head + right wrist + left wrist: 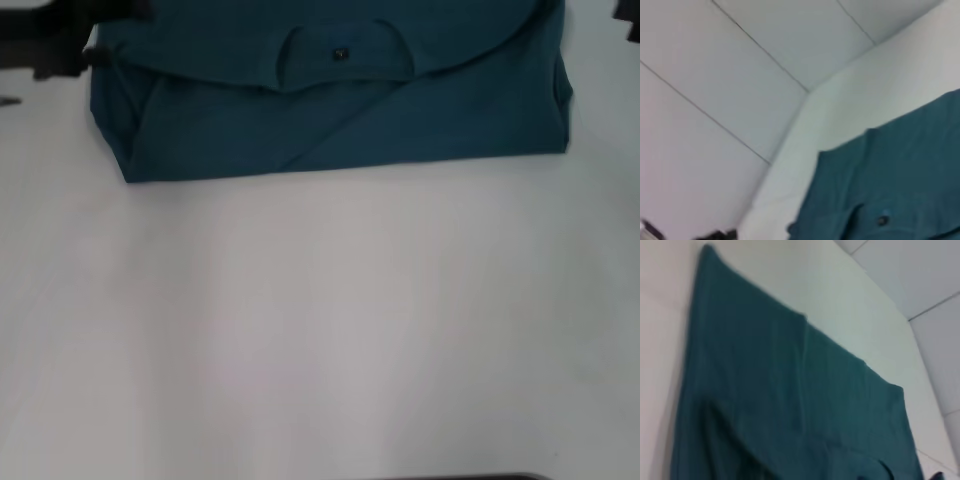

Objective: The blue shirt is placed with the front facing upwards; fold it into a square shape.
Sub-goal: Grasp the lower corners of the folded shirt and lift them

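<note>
The blue shirt (340, 110) lies folded into a wide band at the far side of the white table (320, 330). Its round collar and small dark label (341, 53) face up on the top layer. My left gripper (60, 45) shows as a dark shape at the shirt's far left corner, right beside the cloth. Only a dark sliver of my right gripper (630, 20) appears, past the shirt's far right corner. The left wrist view shows the folded teal shirt (790, 400) with white table around it. In the right wrist view the shirt (890, 175) and its label (883, 220) lie below.
Bare white tabletop stretches from the shirt's near fold to the front edge. Beyond the table edge (790, 150) is pale tiled floor (715, 75). A dark strip (480, 477) sits at the table's near edge.
</note>
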Tool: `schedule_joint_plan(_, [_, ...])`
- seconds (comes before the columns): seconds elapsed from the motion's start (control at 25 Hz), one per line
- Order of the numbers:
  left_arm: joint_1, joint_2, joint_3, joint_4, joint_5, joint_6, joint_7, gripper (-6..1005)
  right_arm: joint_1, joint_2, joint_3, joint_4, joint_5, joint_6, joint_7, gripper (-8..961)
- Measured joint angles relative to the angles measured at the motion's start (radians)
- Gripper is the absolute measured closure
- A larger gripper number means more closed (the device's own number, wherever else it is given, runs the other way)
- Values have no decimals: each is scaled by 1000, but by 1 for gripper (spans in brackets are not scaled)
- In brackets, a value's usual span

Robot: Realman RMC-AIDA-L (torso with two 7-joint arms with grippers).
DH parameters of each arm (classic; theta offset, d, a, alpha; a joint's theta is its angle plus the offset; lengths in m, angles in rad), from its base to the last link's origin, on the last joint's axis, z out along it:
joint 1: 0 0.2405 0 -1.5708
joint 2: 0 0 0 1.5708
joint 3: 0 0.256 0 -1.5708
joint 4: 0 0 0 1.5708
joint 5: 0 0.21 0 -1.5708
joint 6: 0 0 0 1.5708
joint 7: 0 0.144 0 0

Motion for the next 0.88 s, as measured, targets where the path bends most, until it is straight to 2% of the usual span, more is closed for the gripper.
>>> schedule_joint_plan(0.16, [38,2,-85,68,-11,33,2,63,-55,25,60,38,29,-43,-50,37])
schedule_joint_plan(0.28, [64,0,-127,102,-15,51,7,62,-68,30,64,70,25,-45,-81,40])
schedule_joint_plan(0.56, [79,-11,-109,159,-8,48,32,62,-51,26,58,99,23,-44,-110,46])
schedule_joint_plan(0.88, [71,-29,-46,197,-6,-58,76,86,-41,22,67,100,24,-37,-111,52])
